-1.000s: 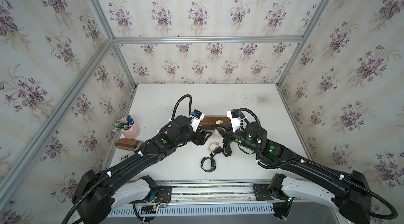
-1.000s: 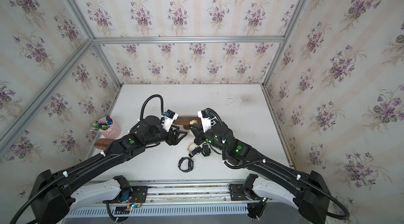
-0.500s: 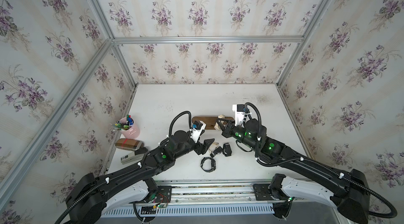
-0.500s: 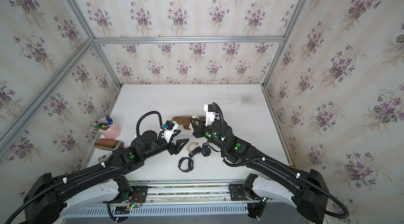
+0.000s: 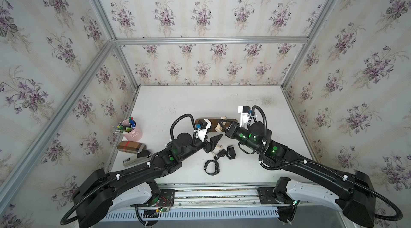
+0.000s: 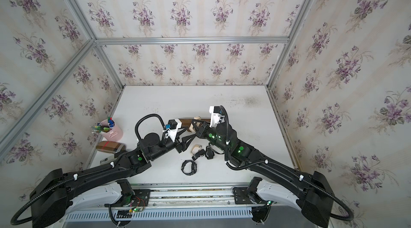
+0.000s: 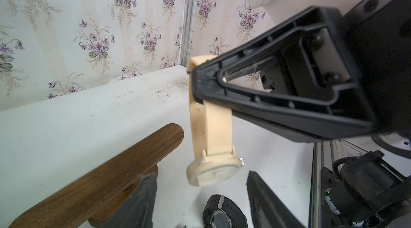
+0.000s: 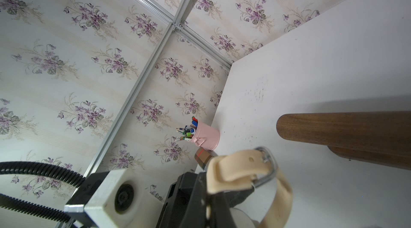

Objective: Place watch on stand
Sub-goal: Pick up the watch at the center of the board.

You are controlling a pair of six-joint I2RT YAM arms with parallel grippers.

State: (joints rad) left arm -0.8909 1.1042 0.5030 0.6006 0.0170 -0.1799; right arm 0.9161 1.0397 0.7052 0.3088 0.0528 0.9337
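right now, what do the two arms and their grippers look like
Both the left arm and right arm are matte black on white base links, with green status lights and ribbed black hoses held by white clips. The left gripper and right gripper have black triangular open-frame fingers, with a white camera mount behind each.

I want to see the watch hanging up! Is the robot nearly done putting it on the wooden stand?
Done: the cream watch is picked up, off the table. In hand: the right arm's jaws are shut on its strap, dangling it just beside the rounded end of the stand. Left: the strap loop isn't over the bar yet, so it must slide on and be let go.
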